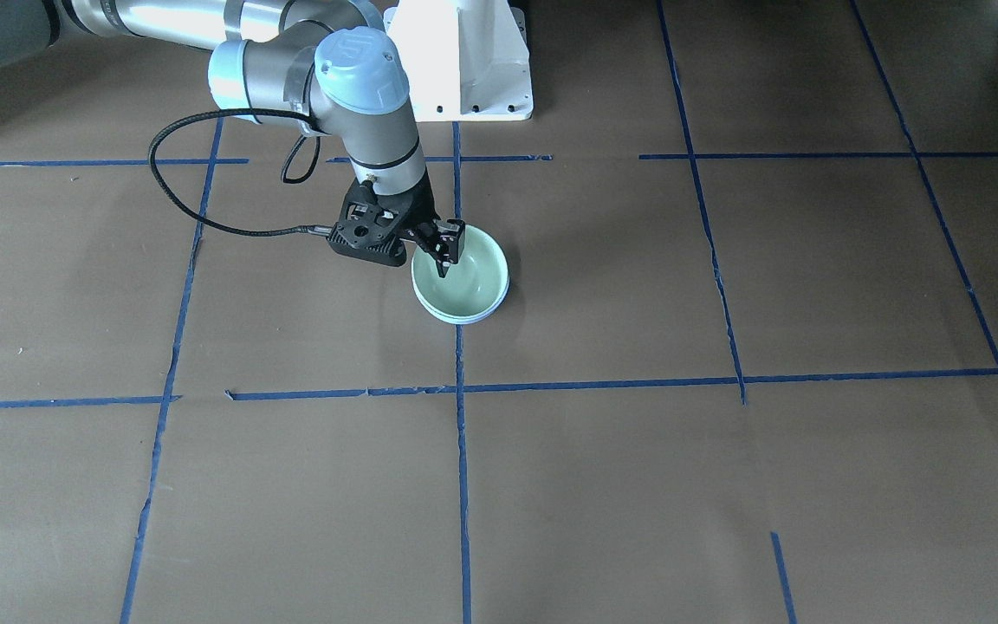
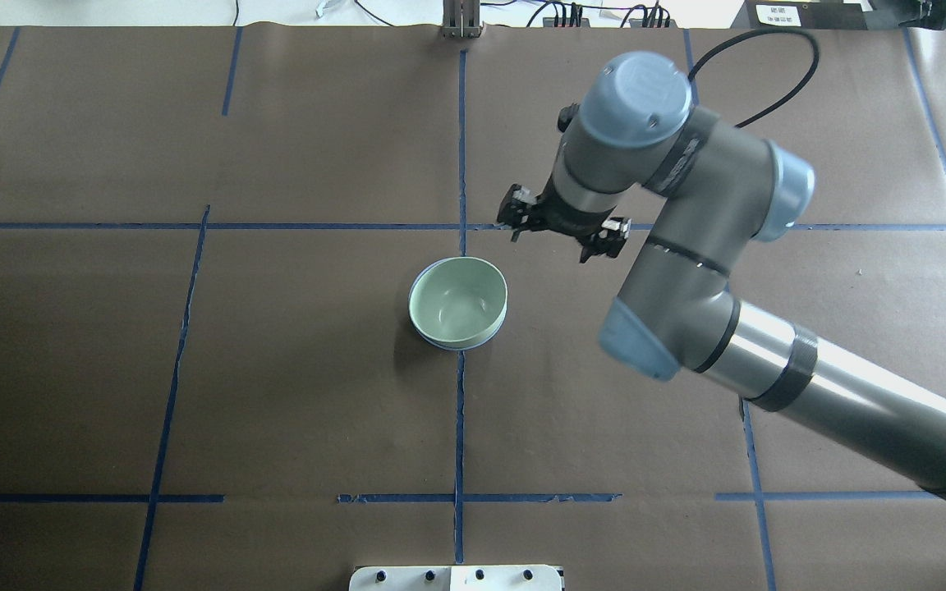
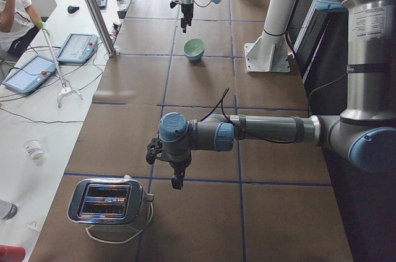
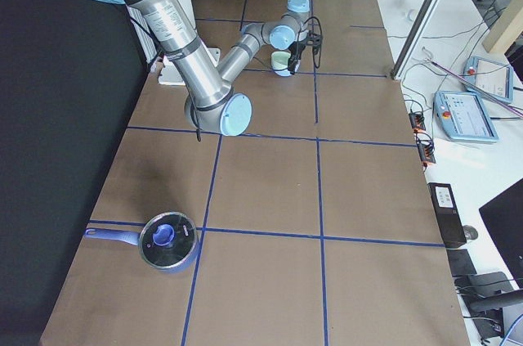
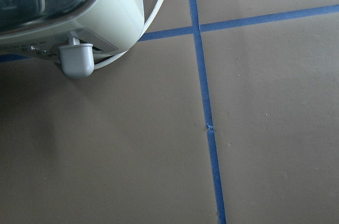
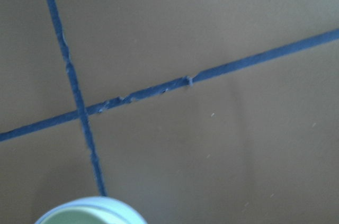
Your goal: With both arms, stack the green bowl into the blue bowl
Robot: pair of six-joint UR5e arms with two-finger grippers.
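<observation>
- The round, glossy, pale mint-green bowl [image 2: 456,302] sits nested inside the round, pale periwinkle-blue bowl [image 2: 465,347]; only a thin rim of the blue one shows beneath it; the stack stands near the middle of the brown paper-covered surface [image 1: 291,485], on a blue tape line [image 2: 460,427]; the stacking looks done.
- The grey-silver right arm [image 2: 686,271] hangs raised near the stack, a little off to its own side, touching neither bowl; its jaws are spread and grip nothing.
- The grey-silver left arm [image 3: 260,131] is well apart from the bowls, just beside a chrome toaster [image 3: 111,201]; whether its jaws are spread or pressed together I cannot tell.
- The likely trouble is the retreat. If the right arm dips or swings across low, a finger could hook the green rim. That would tip the bowl out, or drag both smooth bowls across the paper. A straight lift before any sideways travel would avoid this.
</observation>
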